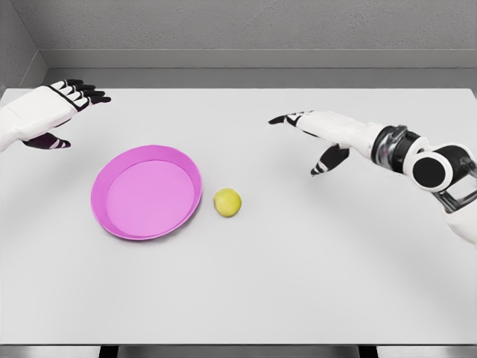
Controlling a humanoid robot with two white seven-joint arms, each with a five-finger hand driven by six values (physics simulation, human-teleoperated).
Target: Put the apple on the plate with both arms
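We are watching the right hand, fingers spread and empty, hovering well right of the yellow-green apple lying just beside the pink plate; small, firm, likely rolling, it needs gripping around its sides.

Table: white, matte, rectangular top filling most of the head view; far edge straight and running nearly the full width, near edge crossing the bottom of the frame. Lighting on it even and soft, with only faint shadows.

Back wall: behind the table's far edge; grey, finely speckled, rough-textured like concrete or plaster.

Ledge or baseboard band: smoother, darker grey strip between the back wall and the table's far edge, horizontal.

Side wall: beyond the table's far left corner; same grey texture, meeting the back wall in a slanted corner line.

Under-table area: below the near edge; dark strip, details cannot be made out.
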